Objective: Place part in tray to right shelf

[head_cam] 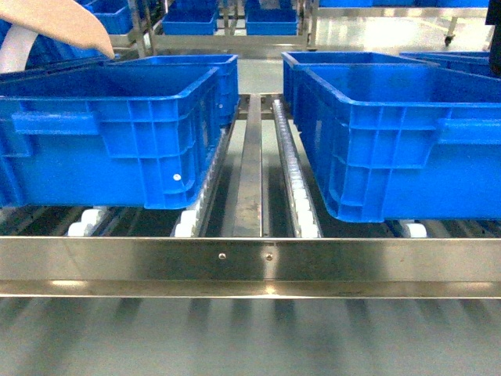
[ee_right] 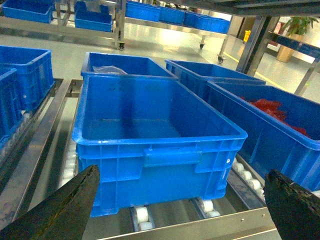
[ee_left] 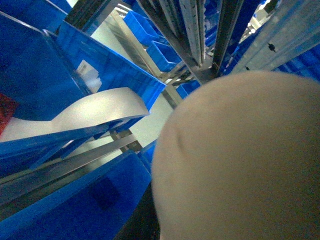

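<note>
The cream tray (head_cam: pixel 74 31) shows only as a rounded beige edge at the head view's top left, above the left blue crate (head_cam: pixel 102 133). In the left wrist view its smooth beige surface (ee_left: pixel 240 160) fills the lower right, very close to the camera, and hides my left gripper's jaws. The part is out of view. My right gripper (ee_right: pixel 175 210) is open with nothing between its dark fingers (ee_right: pixel 55 210). It hangs just before the right shelf's steel front rail (ee_right: pixel 200 225), facing an empty blue crate (ee_right: pixel 150 130).
The shelf's shiny front rail (head_cam: pixel 250 262) runs across the head view, with white roller tracks (head_cam: pixel 297 188) between two big blue crates. A crate with red pieces (ee_right: pixel 272 110) stands right of the empty one. A pale curved band (ee_left: pixel 90 112) lies over a crate wall.
</note>
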{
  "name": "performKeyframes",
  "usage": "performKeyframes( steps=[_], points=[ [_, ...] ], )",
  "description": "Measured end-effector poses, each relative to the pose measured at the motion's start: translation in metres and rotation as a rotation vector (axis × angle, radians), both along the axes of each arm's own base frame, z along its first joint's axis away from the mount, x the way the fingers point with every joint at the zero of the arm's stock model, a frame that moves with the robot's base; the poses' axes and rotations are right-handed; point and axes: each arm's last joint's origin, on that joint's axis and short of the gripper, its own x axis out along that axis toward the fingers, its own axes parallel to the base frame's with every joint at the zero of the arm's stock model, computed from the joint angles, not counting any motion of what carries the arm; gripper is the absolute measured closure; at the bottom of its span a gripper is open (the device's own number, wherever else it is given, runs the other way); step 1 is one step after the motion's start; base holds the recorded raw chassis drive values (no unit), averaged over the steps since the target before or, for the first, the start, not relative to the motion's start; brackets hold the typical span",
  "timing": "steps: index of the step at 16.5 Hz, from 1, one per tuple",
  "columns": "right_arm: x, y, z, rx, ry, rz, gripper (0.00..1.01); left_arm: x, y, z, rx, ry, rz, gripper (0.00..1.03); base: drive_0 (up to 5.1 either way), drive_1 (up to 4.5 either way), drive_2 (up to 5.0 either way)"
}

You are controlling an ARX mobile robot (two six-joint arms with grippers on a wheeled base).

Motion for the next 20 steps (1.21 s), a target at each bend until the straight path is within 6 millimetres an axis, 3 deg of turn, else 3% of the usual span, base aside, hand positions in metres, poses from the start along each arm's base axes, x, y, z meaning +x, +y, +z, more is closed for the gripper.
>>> performKeyframes(
  steps=[1,3,4,7,9,10,11,13,14,15,16,17,20],
  points=[
    [0.000,0.000,0.000,0.000,0.000,0.000,0.03,-0.004,0.000,0.001,-0.002,-0.013,-0.011,0.90,0.0,0.00,0.0],
    [0.000,0.000,0.000,0.000,0.000,0.000,0.03,-0.032,-0.001,0.001,-0.032,-0.044,-0.042,0.90,0.0,0.00,0.0],
    [0.000,0.000,0.000,0.000,0.000,0.000,0.03,-0.060,-0.006,0.005,-0.042,-0.066,-0.083,0.90,0.0,0.00,0.0],
    [0.001,-0.001,0.001,0.029,-0.025,0.033,0.06,-0.177,-0.045,0.001,-0.111,-0.167,-0.251,0.90,0.0,0.00,0.0],
    [-0.011,-0.032,-0.012,0.089,-0.068,0.211,0.28,-0.225,-0.052,0.005,0.153,-0.023,-0.438,0.90,0.0,0.00,0.0],
    [-0.019,-0.052,-0.023,0.095,-0.069,0.226,0.40,-0.233,-0.053,-0.018,0.390,0.065,-0.430,0.90,0.0,0.00,0.0],
    [-0.023,-0.061,-0.030,0.092,-0.058,0.247,0.50,-0.231,-0.055,-0.043,0.517,0.153,-0.446,0.90,0.0,0.00,0.0],
    [-0.027,-0.068,-0.038,0.089,-0.047,0.266,0.59,-0.230,-0.057,-0.065,0.615,0.223,-0.463,0.90,0.0,0.00,0.0],
    [-0.033,-0.079,-0.046,0.090,-0.044,0.272,0.72,-0.230,-0.065,-0.090,0.690,0.303,-0.475,0.90,0.0,0.00,0.0],
    [-0.038,-0.088,-0.050,0.091,-0.050,0.266,0.83,-0.237,-0.068,-0.103,0.745,0.298,-0.478,0.90,0.0,0.00,0.0],
    [-0.043,-0.096,-0.054,0.093,-0.055,0.266,0.96,-0.245,-0.068,-0.103,0.786,0.244,-0.450,0.90,0.0,0.00,0.0],
    [-0.046,-0.102,-0.059,0.096,-0.055,0.265,0.99,-0.249,-0.068,-0.106,0.802,0.227,-0.435,0.90,0.0,0.00,0.0],
    [-0.057,-0.115,-0.070,0.097,-0.054,0.269,0.99,-0.256,-0.067,-0.143,0.800,0.291,-0.457,0.90,0.0,0.00,0.0]
  ],
)
